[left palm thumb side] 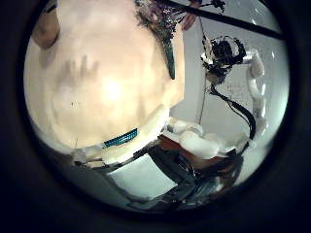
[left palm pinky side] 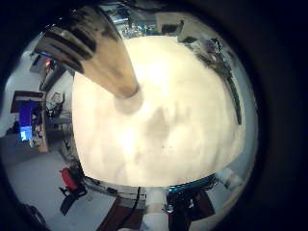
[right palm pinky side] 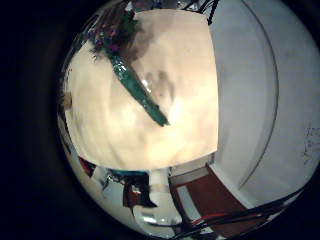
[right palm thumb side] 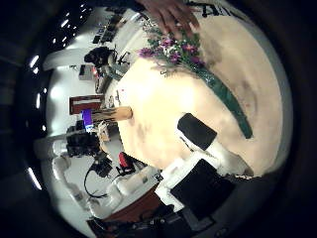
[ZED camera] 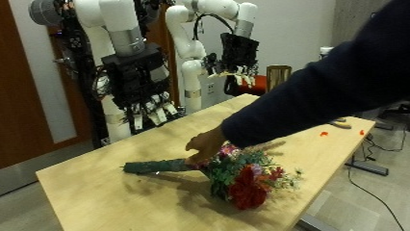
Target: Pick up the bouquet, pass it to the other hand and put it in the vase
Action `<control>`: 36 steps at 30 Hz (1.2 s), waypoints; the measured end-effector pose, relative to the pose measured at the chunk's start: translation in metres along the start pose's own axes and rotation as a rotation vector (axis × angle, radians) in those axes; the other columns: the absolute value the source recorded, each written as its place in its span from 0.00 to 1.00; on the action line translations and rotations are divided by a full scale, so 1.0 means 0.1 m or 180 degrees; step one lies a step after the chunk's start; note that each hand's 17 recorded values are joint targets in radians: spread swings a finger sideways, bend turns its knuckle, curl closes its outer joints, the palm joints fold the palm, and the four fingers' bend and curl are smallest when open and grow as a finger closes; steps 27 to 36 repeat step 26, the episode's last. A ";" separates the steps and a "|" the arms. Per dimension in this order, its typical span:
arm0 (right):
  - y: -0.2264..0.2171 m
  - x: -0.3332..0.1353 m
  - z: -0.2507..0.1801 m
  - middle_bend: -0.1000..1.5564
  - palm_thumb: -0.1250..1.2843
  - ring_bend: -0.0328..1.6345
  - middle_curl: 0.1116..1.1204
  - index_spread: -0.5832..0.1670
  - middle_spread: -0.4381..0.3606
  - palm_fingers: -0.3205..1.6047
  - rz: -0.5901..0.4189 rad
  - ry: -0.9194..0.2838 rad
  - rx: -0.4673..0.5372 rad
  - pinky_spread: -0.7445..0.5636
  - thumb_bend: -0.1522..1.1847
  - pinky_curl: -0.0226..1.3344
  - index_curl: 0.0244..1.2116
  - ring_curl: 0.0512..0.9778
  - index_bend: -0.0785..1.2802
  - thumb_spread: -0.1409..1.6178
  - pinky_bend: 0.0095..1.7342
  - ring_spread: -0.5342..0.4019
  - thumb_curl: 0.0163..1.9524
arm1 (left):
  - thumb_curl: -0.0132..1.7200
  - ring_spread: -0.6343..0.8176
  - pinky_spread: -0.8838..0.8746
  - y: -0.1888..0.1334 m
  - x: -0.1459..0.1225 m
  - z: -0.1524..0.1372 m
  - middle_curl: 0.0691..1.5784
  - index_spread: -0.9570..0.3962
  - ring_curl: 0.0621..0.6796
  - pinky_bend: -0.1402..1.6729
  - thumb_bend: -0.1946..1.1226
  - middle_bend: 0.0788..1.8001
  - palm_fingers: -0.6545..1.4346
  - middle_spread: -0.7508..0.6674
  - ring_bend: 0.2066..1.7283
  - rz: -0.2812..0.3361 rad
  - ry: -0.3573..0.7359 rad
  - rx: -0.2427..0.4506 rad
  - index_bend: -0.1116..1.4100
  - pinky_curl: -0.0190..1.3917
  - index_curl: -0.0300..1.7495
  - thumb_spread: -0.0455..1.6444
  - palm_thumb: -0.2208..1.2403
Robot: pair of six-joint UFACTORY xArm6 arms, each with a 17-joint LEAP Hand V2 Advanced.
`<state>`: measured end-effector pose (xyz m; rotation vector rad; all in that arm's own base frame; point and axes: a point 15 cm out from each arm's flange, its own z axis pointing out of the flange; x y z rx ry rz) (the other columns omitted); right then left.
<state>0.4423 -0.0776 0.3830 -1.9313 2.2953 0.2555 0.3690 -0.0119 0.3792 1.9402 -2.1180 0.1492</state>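
The bouquet (ZED camera: 237, 175) lies on the wooden table (ZED camera: 115, 188), its green wrapped stem (ZED camera: 157, 167) pointing towards my right hand and its red and pink flowers towards the table's edge. A person's hand (ZED camera: 205, 144) rests on it. My right hand (ZED camera: 143, 101) hangs open above the table, away from the stem. The right little finger side palm view shows the bouquet (right palm pinky side: 135, 80). The right thumb side palm view shows it (right palm thumb side: 188, 59) with the person's hand (right palm thumb side: 173, 12).
A dark-sleeved arm (ZED camera: 320, 87) reaches over the table from the side. In the left thumb side palm view the bouquet (left palm thumb side: 165, 34) lies at the table's far part.
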 end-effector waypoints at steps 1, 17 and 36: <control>0.00 0.02 0.05 0.23 0.48 0.35 0.24 0.59 0.81 0.32 0.0009 -0.0002 -0.0027 0.88 0.10 0.22 0.22 0.16 0.17 0.72 0.19 0.77 0.17 | 0.18 0.75 0.69 -0.02 0.00 0.01 0.15 0.66 0.12 0.19 0.13 0.05 0.48 0.68 0.15 0.0004 0.0003 -0.0014 0.22 0.21 0.28 0.63 0.34; 0.59 0.19 -0.25 0.22 0.46 0.36 0.24 0.59 0.75 0.32 0.0055 0.0054 0.0125 0.87 0.10 0.22 0.23 0.16 0.18 0.71 0.20 0.78 0.17 | 0.18 0.71 0.70 -0.06 -0.02 0.06 0.14 0.65 0.13 0.19 0.13 0.06 0.47 0.64 0.14 -0.0065 0.0034 -0.0109 0.23 0.21 0.28 0.63 0.33; 0.68 0.16 -0.24 0.23 0.47 0.36 0.24 0.58 0.74 0.32 -0.0079 -0.0007 0.0028 0.87 0.10 0.22 0.23 0.16 0.18 0.71 0.20 0.78 0.17 | 0.18 0.71 0.71 0.16 0.05 0.17 0.13 0.65 0.14 0.19 0.13 0.05 0.46 0.66 0.14 -0.0170 0.0061 -0.0186 0.24 0.22 0.28 0.63 0.33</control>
